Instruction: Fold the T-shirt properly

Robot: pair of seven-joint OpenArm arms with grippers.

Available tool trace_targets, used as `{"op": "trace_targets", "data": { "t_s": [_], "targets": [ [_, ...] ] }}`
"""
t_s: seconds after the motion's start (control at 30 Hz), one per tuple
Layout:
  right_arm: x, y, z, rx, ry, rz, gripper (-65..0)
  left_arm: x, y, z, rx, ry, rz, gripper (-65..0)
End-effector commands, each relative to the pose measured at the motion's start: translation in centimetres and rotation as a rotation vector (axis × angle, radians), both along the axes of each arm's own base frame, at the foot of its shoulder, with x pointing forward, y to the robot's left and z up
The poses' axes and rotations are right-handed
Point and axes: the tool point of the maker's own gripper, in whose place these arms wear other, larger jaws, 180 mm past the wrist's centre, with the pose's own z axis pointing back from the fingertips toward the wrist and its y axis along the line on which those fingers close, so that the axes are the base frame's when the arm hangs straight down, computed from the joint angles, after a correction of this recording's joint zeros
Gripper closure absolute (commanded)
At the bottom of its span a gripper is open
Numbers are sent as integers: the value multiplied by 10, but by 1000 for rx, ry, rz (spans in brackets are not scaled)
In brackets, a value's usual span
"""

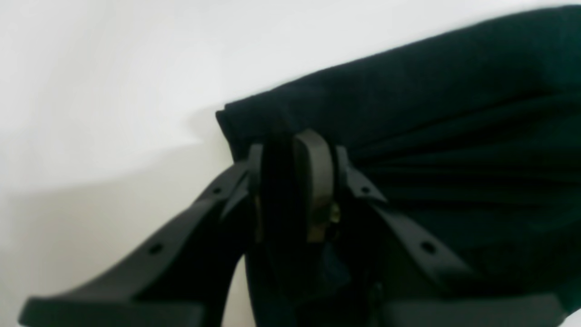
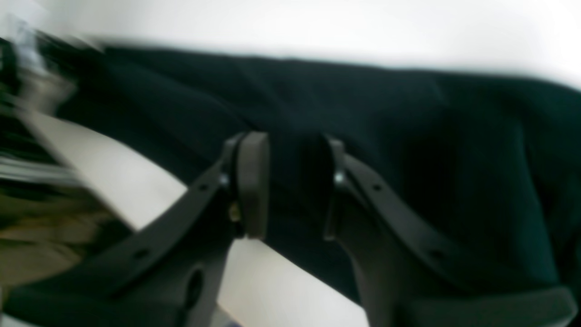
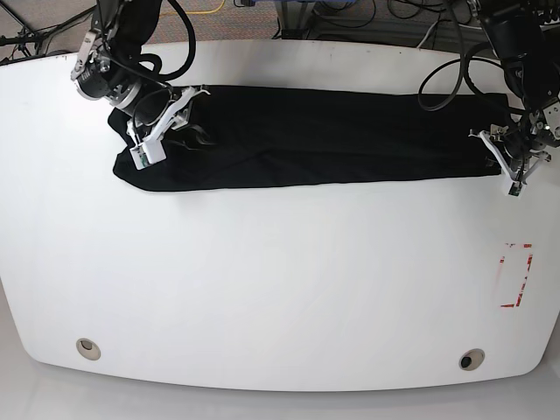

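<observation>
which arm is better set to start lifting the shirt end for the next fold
Left. Its end effector is already clamped on a corner of the T-shirt, cloth bunched between the pads. The right end effector straddles the other end with a visible gap, its grip unconfirmed.

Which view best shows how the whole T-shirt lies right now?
The base view: the T-shirt shows whole, a long band across the table between both arms. The left wrist view shows only one bunched end clamped in the left hand. The right wrist view is blurred, only cloth around the right hand.
</observation>
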Motion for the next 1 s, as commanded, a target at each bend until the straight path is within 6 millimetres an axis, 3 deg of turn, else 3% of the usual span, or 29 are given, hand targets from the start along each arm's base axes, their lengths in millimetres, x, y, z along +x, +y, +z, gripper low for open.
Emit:
{"op": "trace_targets", "data": {
  "t_s": [0.0, 0.27, 0.5, 0.73, 0.97],
  "targets": [
    [15, -8, 6, -17, -61, -35, -147, -21, 11, -13, 57, 112, 2, -103],
    [21, -54, -31, -159, 26, -142, -152, -21, 11, -12, 59, 112, 2, -103],
    [25, -100, -30, -288, 16, -223, -152, -21, 11, -12, 59, 112, 2, -103],
    [28, -110, -26, -341, -8, -235, -149, -21, 11, -12, 59, 112, 2, -103],
    [26, -102, 5, -352, -85, -218, -147, -21, 11, -12, 59, 112, 2, -103]
  ]
}}
